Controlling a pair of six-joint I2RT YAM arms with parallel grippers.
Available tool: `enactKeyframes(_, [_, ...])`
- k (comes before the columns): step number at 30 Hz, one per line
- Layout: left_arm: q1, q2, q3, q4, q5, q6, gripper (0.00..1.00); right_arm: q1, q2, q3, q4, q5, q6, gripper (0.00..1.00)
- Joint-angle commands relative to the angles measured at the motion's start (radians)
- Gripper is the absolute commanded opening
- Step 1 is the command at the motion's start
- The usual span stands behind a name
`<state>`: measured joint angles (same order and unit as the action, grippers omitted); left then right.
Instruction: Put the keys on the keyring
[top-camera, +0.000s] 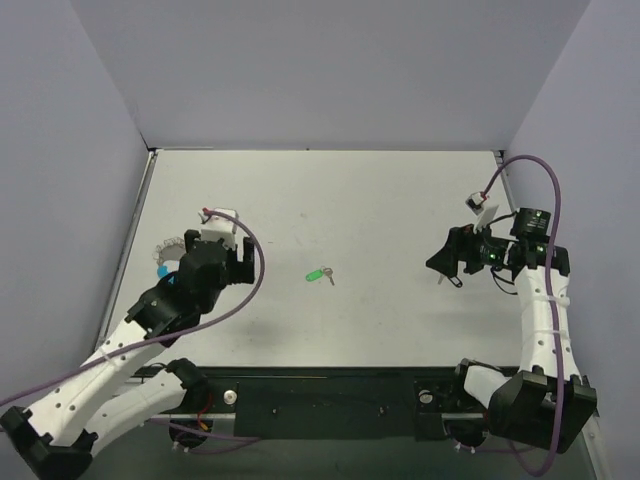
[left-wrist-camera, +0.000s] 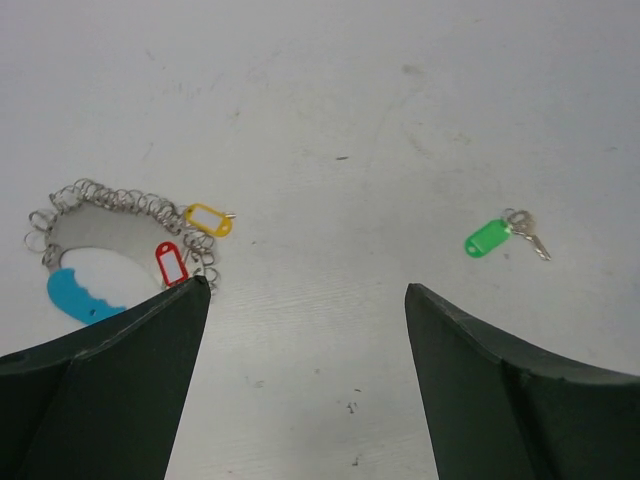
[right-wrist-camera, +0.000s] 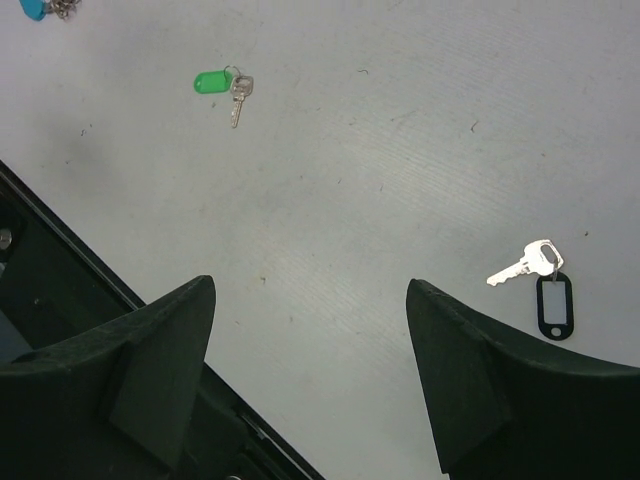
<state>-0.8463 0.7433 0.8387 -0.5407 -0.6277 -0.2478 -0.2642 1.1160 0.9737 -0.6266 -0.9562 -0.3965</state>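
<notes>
Keyring (left-wrist-camera: 110, 198) lies flat on the big pale table (top-camera: 330, 190), close to the table's left edge. Walls (top-camera: 330, 70) stand on the left, far and right sides. The left gripper (left-wrist-camera: 308, 380) hangs with its fingers wide apart, holding nothing, and the keyring is just beside it. The right gripper (right-wrist-camera: 310, 380) is spread wide too and holds nothing. The green-tagged key (top-camera: 320, 273) lies mid-table, well apart from both grippers. The black-tagged key (right-wrist-camera: 538, 257) lies just beside the right gripper.
</notes>
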Motion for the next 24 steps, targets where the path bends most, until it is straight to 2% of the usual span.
enactKeyframes(1, [0.315, 0.062, 0.001, 0.128, 0.438, -0.010, 0.90, -0.039, -0.074, -0.055, 0.057, -0.084, 0.022, 0.72])
enactKeyframes(2, [0.420, 0.073, -0.012, 0.152, 0.479, -0.027, 0.89, -0.046, -0.084, -0.065, 0.077, -0.110, 0.039, 0.72])
enactKeyframes(3, [0.465, 0.103, -0.022, 0.163, 0.556, -0.056, 0.89, -0.058, -0.085, -0.070, 0.085, -0.119, 0.047, 0.72])
enactKeyframes(4, [0.560, 0.119, -0.030, 0.176, 0.595, -0.073, 0.89, -0.061, -0.084, -0.072, 0.090, -0.139, 0.059, 0.72])
enactKeyframes(7, [0.741, 0.224, -0.041, 0.191, 0.713, -0.116, 0.89, -0.067, -0.068, -0.073, 0.088, -0.162, 0.067, 0.72])
enactKeyframes(9, [0.806, 0.293, -0.043, 0.211, 0.729, -0.119, 0.89, -0.067, -0.062, -0.073, 0.085, -0.159, 0.074, 0.71])
enactKeyframes(13, [0.874, 0.408, -0.033, 0.238, 0.727, -0.091, 0.89, -0.072, -0.059, -0.076, 0.080, -0.162, 0.074, 0.70])
enactKeyframes(17, [0.880, 0.520, -0.004, 0.243, 0.729, -0.051, 0.84, -0.073, -0.053, -0.076, 0.074, -0.168, 0.070, 0.69])
enactKeyframes(24, [0.872, 0.608, 0.023, 0.182, 0.732, 0.028, 0.70, -0.079, -0.035, -0.061, 0.047, -0.167, 0.048, 0.68])
